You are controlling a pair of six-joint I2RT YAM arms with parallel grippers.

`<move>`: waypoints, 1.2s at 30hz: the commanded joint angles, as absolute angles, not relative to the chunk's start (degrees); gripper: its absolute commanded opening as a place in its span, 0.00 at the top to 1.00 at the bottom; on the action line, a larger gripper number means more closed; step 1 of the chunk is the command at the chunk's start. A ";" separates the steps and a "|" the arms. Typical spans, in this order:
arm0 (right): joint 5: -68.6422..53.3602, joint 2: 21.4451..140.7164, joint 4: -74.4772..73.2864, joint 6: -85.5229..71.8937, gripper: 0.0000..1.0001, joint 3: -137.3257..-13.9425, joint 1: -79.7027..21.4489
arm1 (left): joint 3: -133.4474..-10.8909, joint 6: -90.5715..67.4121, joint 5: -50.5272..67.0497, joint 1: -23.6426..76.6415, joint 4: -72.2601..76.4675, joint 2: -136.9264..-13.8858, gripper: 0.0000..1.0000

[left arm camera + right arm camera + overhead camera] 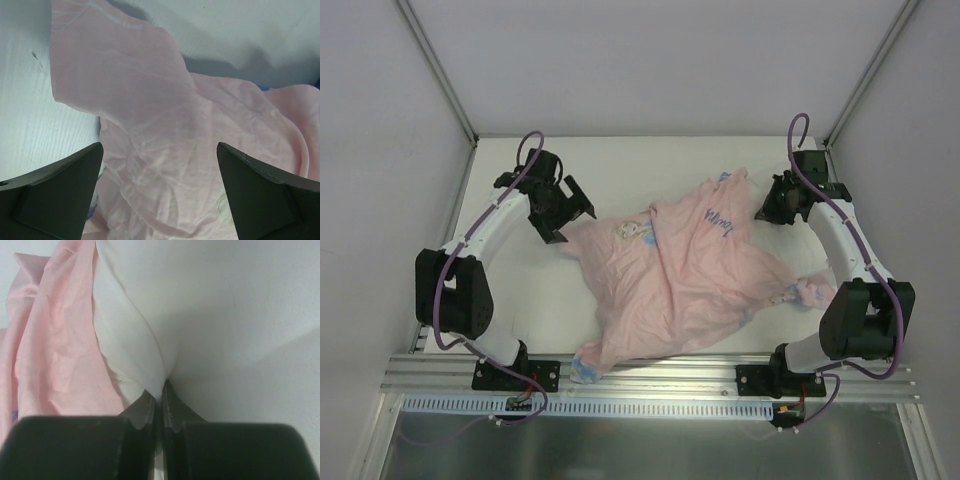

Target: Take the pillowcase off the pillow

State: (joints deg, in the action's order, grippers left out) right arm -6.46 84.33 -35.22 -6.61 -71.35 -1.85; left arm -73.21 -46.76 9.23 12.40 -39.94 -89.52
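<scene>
The pillowcase (670,280) lies spread and wrinkled mid-table, pale pink printed side up, with small blue printed bits at its edges. It covers part of the pillow, which shows white by my right gripper in the top view. My left gripper (570,210) is open at the pillowcase's left corner. In the left wrist view it (159,145) hovers with jaws wide over the pink fabric (150,125), holding nothing. My right gripper (763,213) is at the far right edge of the pillowcase. In the right wrist view it (161,387) is shut on a fold of the white pillow (150,315), with the pillowcase's pink hem (55,340) just to the left.
White enclosure walls stand on the left, right and back. An aluminium rail (650,372) runs along the table's near edge by the arm bases. Bare white table (620,165) shows behind the fabric and to its left.
</scene>
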 commanded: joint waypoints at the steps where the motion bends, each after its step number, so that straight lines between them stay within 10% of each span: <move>1: -7.73 84.20 -39.55 -7.65 0.99 -69.43 -2.99 | -72.86 -54.39 8.61 11.69 -40.43 -91.48 0.01; 7: -7.74 84.46 -39.64 -7.73 0.99 -69.87 -3.08 | -73.12 -57.13 8.09 11.60 -39.64 -98.34 0.05; 8: -7.39 84.29 -39.55 -8.17 0.99 -69.79 -3.08 | -74.00 -56.87 7.56 11.34 -39.64 -100.26 0.14; 11: -3.71 83.59 -39.72 -9.57 0.99 -69.52 -2.81 | -75.67 -54.24 8.08 10.55 -39.64 -101.86 0.93; 12: -2.91 82.97 -40.34 -10.45 0.99 -69.35 -2.55 | -75.85 -53.45 8.26 10.37 -39.64 -102.04 1.00; 36: -4.31 66.89 -40.17 -17.32 0.99 -65.66 18.01 | -64.95 -42.45 14.24 -21.35 -39.81 -75.85 1.00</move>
